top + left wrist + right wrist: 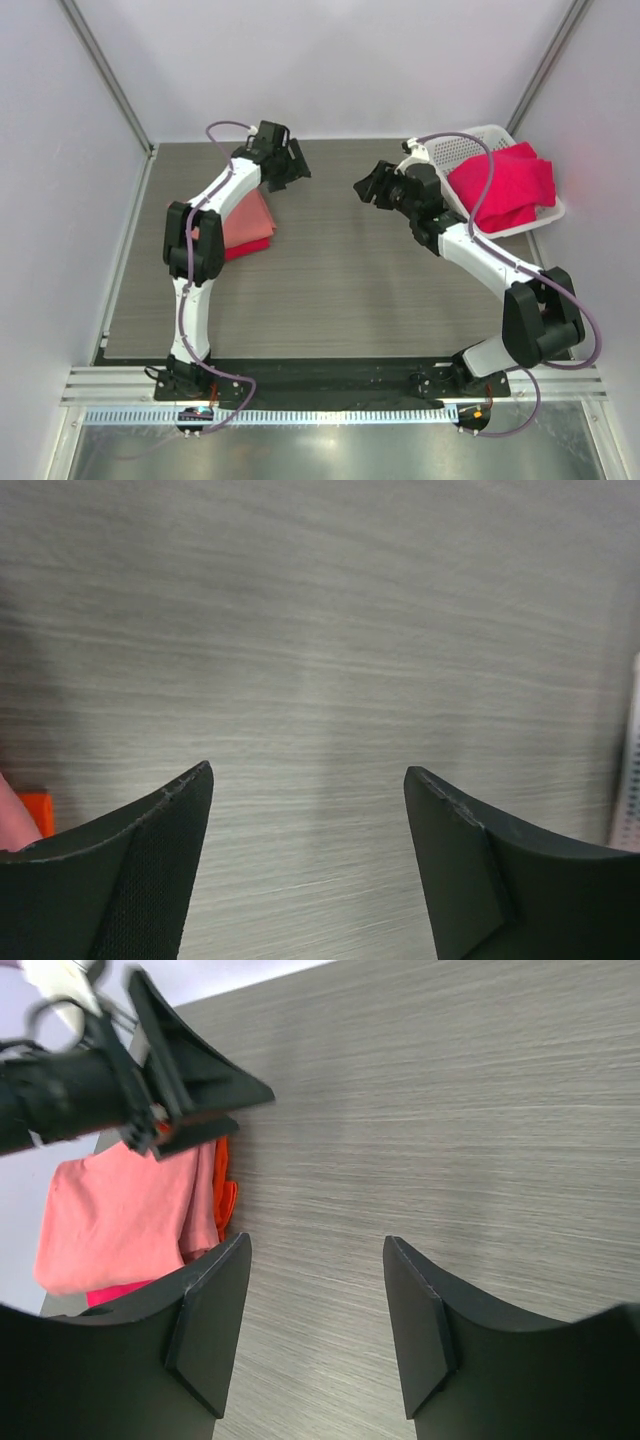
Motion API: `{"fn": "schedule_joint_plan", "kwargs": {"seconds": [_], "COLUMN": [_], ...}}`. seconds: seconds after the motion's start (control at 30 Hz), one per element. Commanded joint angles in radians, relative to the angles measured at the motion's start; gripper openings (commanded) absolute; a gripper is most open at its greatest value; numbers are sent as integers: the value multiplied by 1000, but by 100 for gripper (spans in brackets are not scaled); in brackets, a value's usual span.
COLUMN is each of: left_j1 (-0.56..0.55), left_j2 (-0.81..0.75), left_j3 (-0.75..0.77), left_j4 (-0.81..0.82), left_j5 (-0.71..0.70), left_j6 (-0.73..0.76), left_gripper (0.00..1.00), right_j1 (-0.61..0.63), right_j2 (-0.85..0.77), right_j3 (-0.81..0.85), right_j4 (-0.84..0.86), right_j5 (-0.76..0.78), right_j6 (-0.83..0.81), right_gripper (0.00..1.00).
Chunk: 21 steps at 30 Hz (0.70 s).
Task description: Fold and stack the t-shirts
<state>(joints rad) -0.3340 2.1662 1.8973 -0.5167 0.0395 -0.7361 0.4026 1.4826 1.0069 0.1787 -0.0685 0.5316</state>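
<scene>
A folded salmon-pink t-shirt [248, 220] lies on top of a folded crimson-red one [243, 249] at the table's left, partly under my left arm. It also shows in the right wrist view [110, 1215]. Another crimson-red t-shirt [505, 187] is bundled in the white mesh basket [452, 148] at the back right. My left gripper [295, 167] is open and empty above the bare table, right of the stack; in its wrist view [310, 780] only table lies between the fingers. My right gripper [366, 187] is open and empty, left of the basket [315, 1260].
The grey wood-grain table [340, 270] lies between white enclosure walls. The basket's edge [630, 760] shows at the right of the left wrist view. An orange cloth edge [225, 1185] shows beside the pink t-shirt. My left gripper shows in the right wrist view [150, 1070].
</scene>
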Motion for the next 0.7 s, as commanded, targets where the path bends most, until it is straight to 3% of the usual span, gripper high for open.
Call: {"fn": "schedule_joint_plan", "kwargs": {"seconds": [0.0,0.3,0.53,0.67], "left_j1": [9,12,32,145], "left_j2": [41,110,32,-95], "left_j3": [39,75,-98,-342], "left_j4": [-144,-367,-375,-274], "left_j5": [-30,-185,-315,-284], "left_j6": [41,139,173,162], "left_gripper": [77,76,79,80], "right_j1": [-2,-2,-2,-2], "right_j2": [-64,-134,-180,-220], "right_j3": [-31,-76,-111,-142], "right_j4": [13,-25,-47,-67], "right_j5": [58,104,107,127], "right_j6": [-31,-48,-39,-39], "right_gripper": [61,60,60,60]}}
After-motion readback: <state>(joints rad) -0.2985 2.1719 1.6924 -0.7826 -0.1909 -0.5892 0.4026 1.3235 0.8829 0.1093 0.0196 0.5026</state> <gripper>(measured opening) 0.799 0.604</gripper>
